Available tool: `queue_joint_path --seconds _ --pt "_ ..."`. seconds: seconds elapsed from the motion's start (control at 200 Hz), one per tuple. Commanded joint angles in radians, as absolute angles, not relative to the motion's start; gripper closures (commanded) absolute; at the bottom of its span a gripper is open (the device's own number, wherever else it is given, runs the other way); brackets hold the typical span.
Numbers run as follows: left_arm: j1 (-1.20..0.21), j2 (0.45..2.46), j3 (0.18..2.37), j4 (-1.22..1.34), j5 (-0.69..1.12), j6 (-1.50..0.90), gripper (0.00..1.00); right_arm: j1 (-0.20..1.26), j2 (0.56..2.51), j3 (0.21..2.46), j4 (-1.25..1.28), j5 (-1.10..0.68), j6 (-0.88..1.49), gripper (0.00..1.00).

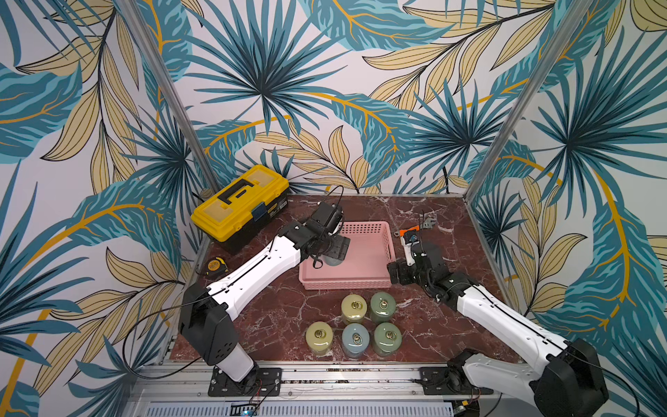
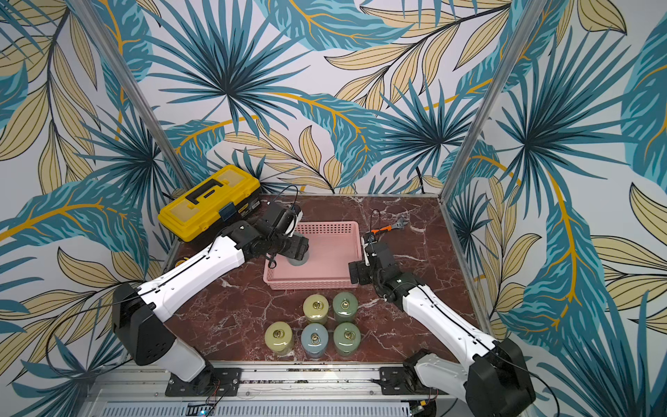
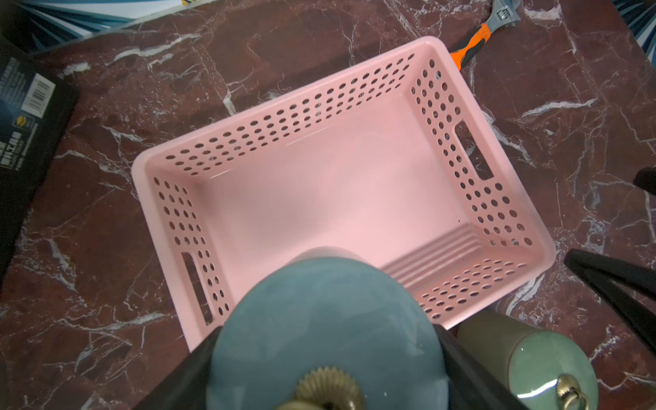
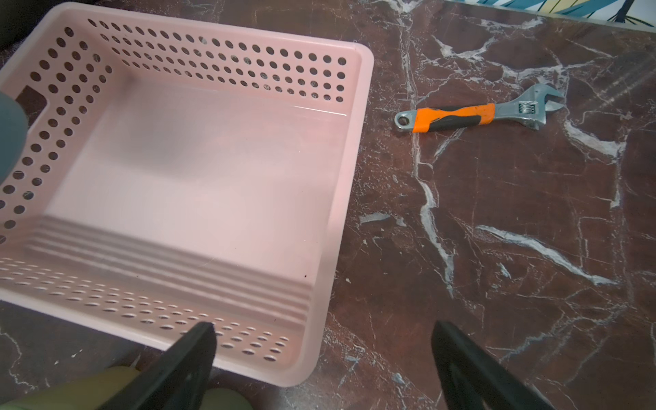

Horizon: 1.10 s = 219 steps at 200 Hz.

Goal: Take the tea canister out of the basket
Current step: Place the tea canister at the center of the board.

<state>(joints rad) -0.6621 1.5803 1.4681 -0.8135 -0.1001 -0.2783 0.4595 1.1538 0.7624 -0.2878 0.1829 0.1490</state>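
— What do we have in the left gripper (image 3: 328,362)?

— We see its two black fingers (image 3: 191,369) pressed against opposite sides of the blue-grey tea canister (image 3: 319,309), just below the lid with the brass knob. The jaws stand wide apart, but the canister fills the whole gap between them, so we call it a firm hold.

— And where do we place the canister?

— In both top views it is under the gripper, largely hidden by it, within the outline of the pink basket (image 1: 346,283), on the left arm's side. In the left wrist view its lid shows against the basket's floor, close to a corner. We cannot tell whether the base rests on the floor or hangs just above it.

— The right gripper (image 4: 321,337)?

— Spread to its widest, with nothing between the jaws. In the right wrist view one jaw lies over the basket's perforated front wall near its right corner, and the other over the bare marble table (image 4: 497,248). We cannot tell whether that jaw touches the rim.

— Anything else close by?

— More canisters stand on the table in front of the basket, a blue one (image 1: 355,337) among them. An orange-handled wrench (image 4: 475,115) lies beyond the basket, apart from both grippers.
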Motion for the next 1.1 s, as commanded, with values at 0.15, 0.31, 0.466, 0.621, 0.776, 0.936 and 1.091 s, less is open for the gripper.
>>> queue_joint_path --seconds 0.15,0.31,0.466,0.621,0.776,0.936,1.091 --pt "-0.688 1.437 1.37 -0.792 -0.116 -0.301 0.56 0.457 1.128 0.732 -0.264 0.191 0.156 0.01" --pt "-0.716 1.384 1.319 -0.821 -0.135 -0.316 0.57 0.457 1.12 0.726 -0.256 0.195 0.156 0.01" --pt "-0.747 1.325 1.259 -0.834 -0.159 -0.337 0.57 0.457 1.121 0.726 -0.253 0.194 0.156 0.01" --pt "-0.782 1.26 1.203 -0.837 -0.182 -0.366 0.57 0.457 1.119 0.724 -0.253 0.195 0.155 0.01" --pt "-0.815 1.21 1.153 -0.842 -0.205 -0.401 0.57 0.456 1.121 0.723 -0.252 0.195 0.157 0.01" --pt "-0.852 1.166 1.093 -0.814 -0.22 -0.433 0.57 0.457 1.121 0.724 -0.252 0.195 0.158 0.01" --pt "-0.882 1.14 1.046 -0.784 -0.232 -0.455 0.57 0.457 1.123 0.723 -0.252 0.195 0.156 0.01"
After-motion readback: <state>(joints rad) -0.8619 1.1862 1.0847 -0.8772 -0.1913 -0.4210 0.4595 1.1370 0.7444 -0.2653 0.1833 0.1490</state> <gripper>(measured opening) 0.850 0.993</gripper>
